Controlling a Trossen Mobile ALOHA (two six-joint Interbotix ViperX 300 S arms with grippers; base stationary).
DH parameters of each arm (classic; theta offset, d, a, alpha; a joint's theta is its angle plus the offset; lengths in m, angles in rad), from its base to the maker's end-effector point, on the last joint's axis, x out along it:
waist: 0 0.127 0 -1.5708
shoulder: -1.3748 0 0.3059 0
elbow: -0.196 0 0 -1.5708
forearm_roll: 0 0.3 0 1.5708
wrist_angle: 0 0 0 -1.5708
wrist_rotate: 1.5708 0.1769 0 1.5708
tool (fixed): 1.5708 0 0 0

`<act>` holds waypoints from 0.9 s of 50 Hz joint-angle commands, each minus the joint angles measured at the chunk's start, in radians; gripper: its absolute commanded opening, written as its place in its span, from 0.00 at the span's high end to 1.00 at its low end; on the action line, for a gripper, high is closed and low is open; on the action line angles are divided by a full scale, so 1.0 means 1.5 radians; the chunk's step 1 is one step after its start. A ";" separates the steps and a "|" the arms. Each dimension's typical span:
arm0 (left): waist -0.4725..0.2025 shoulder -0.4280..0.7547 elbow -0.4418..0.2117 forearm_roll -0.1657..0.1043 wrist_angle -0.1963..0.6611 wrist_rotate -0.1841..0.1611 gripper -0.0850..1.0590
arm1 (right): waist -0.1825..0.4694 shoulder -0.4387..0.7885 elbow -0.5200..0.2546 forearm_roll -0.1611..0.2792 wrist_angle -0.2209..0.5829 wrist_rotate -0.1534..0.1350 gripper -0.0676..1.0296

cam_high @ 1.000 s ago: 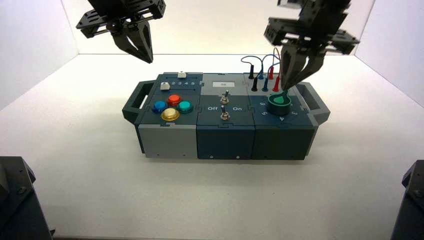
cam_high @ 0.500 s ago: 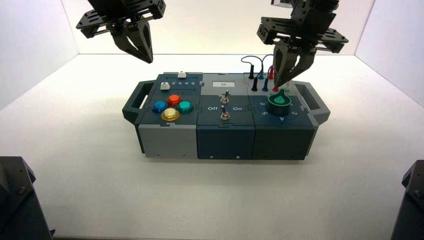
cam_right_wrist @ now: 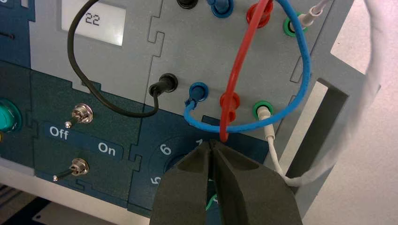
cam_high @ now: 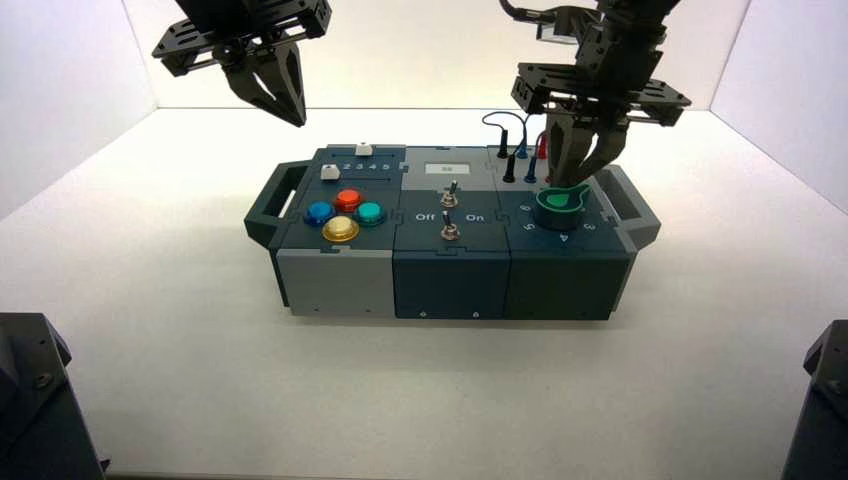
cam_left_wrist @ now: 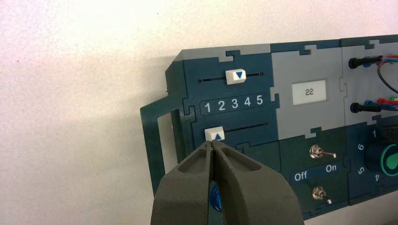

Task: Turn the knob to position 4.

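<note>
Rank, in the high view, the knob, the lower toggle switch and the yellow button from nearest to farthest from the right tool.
1. Knob: right end of the box, just under the right tool.
2. Lower toggle switch: box middle, between Off and On.
3. Yellow button: left section, front of the button cluster.

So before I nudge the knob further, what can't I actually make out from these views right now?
- Knob pointer heading: right wrist view, hidden beneath the right gripper.
- Numeral 4: too small in the high view to tell its alignment with the pointer.
- Knob in the left wrist view: cut off by the frame edge.
- Blue button: mostly covered by the parked left gripper.
</note>
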 commanded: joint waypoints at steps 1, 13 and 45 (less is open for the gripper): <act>-0.001 -0.012 -0.005 -0.001 -0.003 0.001 0.95 | 0.004 -0.020 -0.003 0.000 0.013 -0.003 0.96; 0.000 -0.012 -0.005 -0.001 -0.005 0.001 0.95 | 0.004 -0.046 0.001 -0.011 0.044 -0.004 0.96; -0.001 -0.010 -0.007 -0.002 -0.006 0.002 0.95 | 0.004 -0.053 0.014 -0.018 0.098 -0.005 0.96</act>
